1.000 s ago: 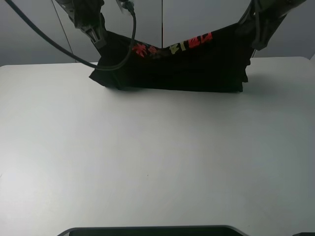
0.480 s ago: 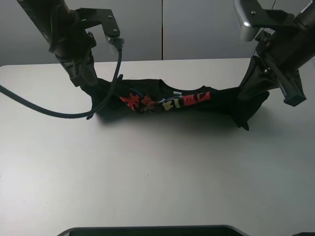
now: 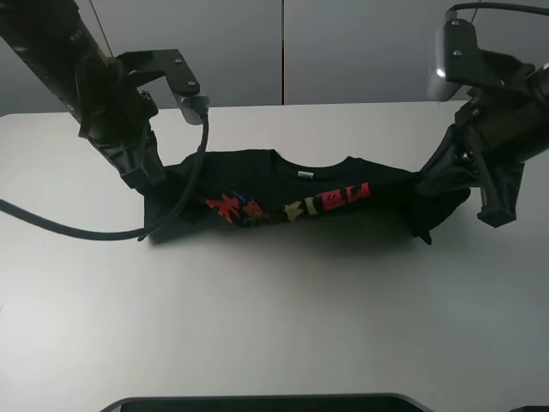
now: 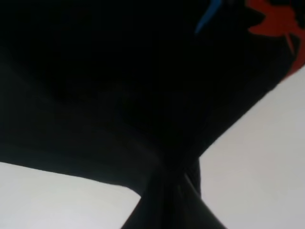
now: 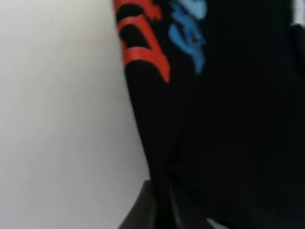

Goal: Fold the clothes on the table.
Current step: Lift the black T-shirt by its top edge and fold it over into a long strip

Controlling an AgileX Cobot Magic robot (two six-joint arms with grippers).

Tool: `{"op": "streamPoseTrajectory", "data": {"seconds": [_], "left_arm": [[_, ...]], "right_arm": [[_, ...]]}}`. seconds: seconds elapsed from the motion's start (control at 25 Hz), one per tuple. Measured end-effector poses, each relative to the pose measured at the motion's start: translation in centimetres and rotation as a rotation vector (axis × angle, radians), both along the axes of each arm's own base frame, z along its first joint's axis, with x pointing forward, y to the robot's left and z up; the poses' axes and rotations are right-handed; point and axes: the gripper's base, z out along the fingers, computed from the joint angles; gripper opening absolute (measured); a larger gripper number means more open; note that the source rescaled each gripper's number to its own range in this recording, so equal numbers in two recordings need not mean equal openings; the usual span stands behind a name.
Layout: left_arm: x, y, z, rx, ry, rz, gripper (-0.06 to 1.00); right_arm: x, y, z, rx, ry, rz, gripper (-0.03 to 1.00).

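The black T-shirt (image 3: 292, 193) hangs stretched between the two arms. Its middle seems to rest on the white table (image 3: 274, 318), collar toward the far side and red lettering (image 3: 292, 206) facing up. The left tool (image 3: 150, 176) is clamped on one bunched end and the right tool (image 3: 442, 176) on the other; both wrist views show cloth drawn into a tight pinch. I'd say this is a folding step, with the lower part doubled under the collar part. Next they should lower evenly, keeping the cloth taut so it lands flat, then release.
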Motion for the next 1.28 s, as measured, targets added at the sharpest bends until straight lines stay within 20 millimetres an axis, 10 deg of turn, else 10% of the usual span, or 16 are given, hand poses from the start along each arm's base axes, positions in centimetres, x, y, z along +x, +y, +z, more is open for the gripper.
{"op": "streamPoseTrajectory", "data": {"seconds": [0.24, 0.48, 1.08, 1.2, 1.28], "left_arm": [[1.6, -0.3, 0.5, -0.082, -0.144, 0.17, 0.0], [2.7, -0.2, 0.3, -0.117, -0.265, 0.246, 0.0], [6.4, -1.8, -8.1, -0.131, -0.34, 0.376, 0.0], [7.0, -1.6, -8.1, -0.194, -0.344, 0.433, 0.17], [7.2, -1.4, -8.1, -0.208, -0.342, 0.459, 0.45]], "right_arm": [[2.6, -0.4, -0.1, 0.009, -0.183, -0.17, 0.0], [5.4, -0.4, -4.2, -0.037, -0.153, -0.241, 0.0], [9.3, -1.3, -9.8, -0.115, -0.291, -0.403, 0.01], [9.5, -1.4, -10.0, -0.104, -0.295, -0.439, 0.23], [9.5, -1.4, -10.0, -0.077, -0.278, -0.492, 0.58]]}}
